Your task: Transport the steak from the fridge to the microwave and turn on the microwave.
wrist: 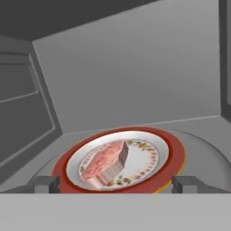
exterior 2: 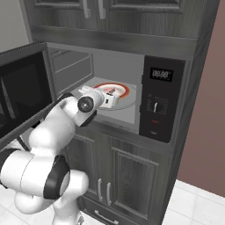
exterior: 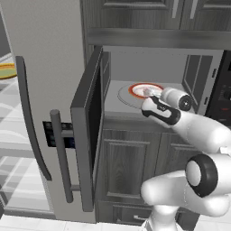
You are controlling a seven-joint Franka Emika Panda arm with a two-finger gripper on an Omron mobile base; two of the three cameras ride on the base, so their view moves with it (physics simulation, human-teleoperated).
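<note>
The steak (wrist: pixel 106 162) lies on the red-ringed plate on the turntable (wrist: pixel 173 155) inside the microwave (exterior 2: pixel 160 99), the end effector (wrist: pixel 115 184) spread wide, empty, just before it.

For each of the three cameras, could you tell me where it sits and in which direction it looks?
Left base view: behind the arm, left side, facing the open microwave and fridge; the arm rises lower right.
Right base view: behind, right side, facing the microwave's control panel; the arm rises lower left.
Hand view: on the hand, looking into the cavity at the steak on the turntable; the open gripper shows its tips.
All share the turntable.
</note>
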